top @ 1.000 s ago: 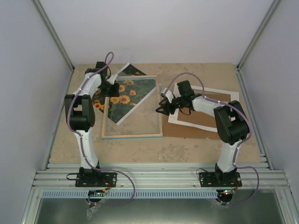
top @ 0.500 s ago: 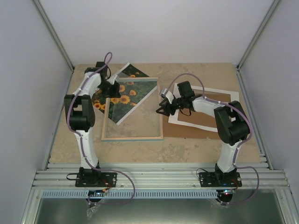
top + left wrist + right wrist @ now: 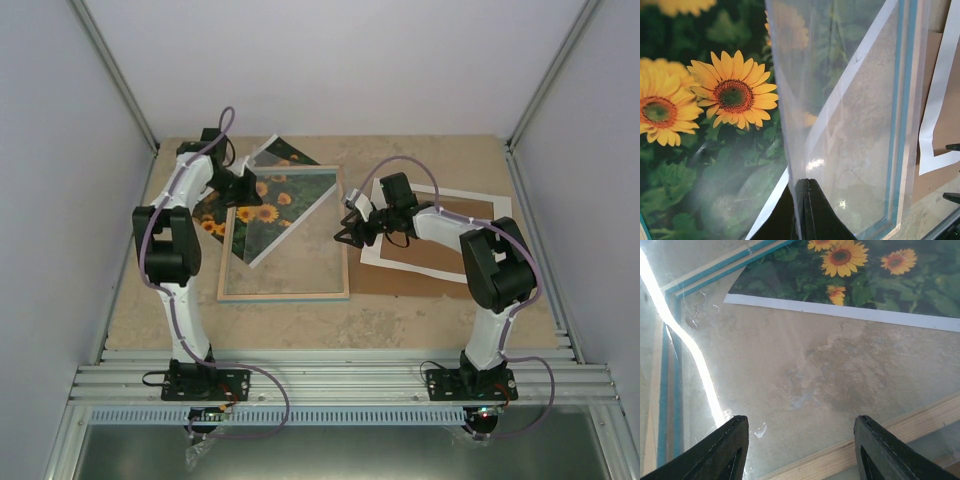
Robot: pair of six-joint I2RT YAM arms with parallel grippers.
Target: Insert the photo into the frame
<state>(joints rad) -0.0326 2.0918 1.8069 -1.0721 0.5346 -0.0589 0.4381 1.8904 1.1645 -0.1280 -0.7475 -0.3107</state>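
The frame (image 3: 285, 296) lies flat left of centre, wood edge up. The sunflower photo (image 3: 262, 212) lies slantwise across its far left corner, two corners sticking out beyond it. My left gripper (image 3: 248, 186) is at that corner. In the left wrist view the left gripper (image 3: 807, 187) is shut on the edge of a clear pane (image 3: 840, 125) that stands above the photo (image 3: 732, 95). My right gripper (image 3: 343, 237) is open and empty at the frame's right edge. In the right wrist view it (image 3: 802, 440) hovers over the wood rail (image 3: 880, 442), the photo (image 3: 865, 275) beyond.
A white mat (image 3: 503, 215) lies on a brown backing board (image 3: 400, 280) to the right of the frame, under my right arm. The mat (image 3: 940, 90) also shows in the left wrist view. Grey walls enclose the table on three sides.
My left arm's elbow has swung a little to the left and its gripper, with the pane, has shifted slightly toward the back. The right arm has not moved.
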